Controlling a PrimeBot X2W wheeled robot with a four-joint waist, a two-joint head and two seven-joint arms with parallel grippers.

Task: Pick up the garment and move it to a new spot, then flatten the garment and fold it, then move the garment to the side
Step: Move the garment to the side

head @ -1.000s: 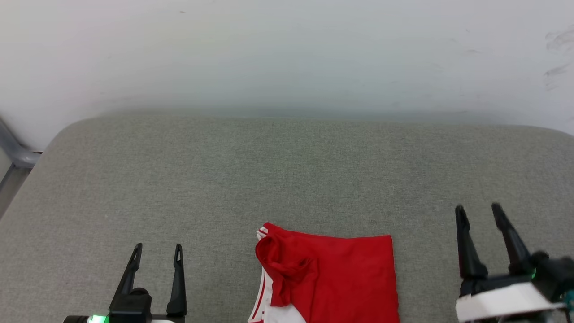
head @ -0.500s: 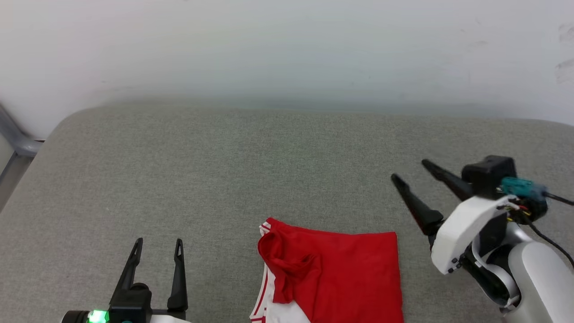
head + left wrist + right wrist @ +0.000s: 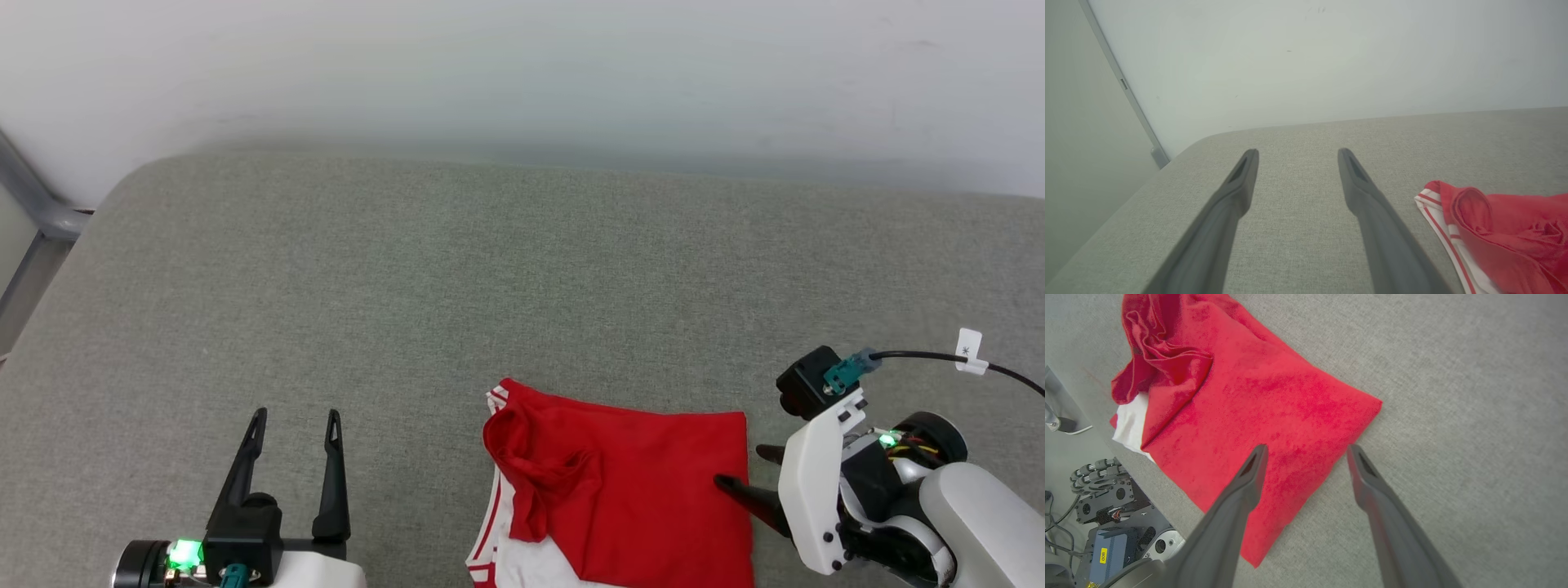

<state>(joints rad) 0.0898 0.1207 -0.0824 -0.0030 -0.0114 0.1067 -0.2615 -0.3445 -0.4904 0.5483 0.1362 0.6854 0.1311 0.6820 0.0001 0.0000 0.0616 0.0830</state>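
Observation:
The garment [image 3: 629,490] is a red shirt with white, red-striped trim, lying folded with a crumpled bunch at its left, near the front of the grey cushion [image 3: 490,286]. My right gripper [image 3: 739,465] is open and points left at the garment's right edge. In the right wrist view the right gripper [image 3: 1307,448] has one finger over the red garment [image 3: 1257,404] and the other over bare cushion. My left gripper [image 3: 296,414] stands open and empty to the garment's left. In the left wrist view the left gripper [image 3: 1298,152] has the garment [image 3: 1506,228] to its right.
A white wall [image 3: 522,73] rises behind the cushion. A grey metal frame [image 3: 33,212] stands at the far left. The right wrist view shows the cushion's near edge, with the robot's base and machine parts [image 3: 1102,490] below it.
My right arm has swung in from the lower right and turned its fingers left onto the garment's right edge. The camera has shifted slightly. The left gripper has stayed put.

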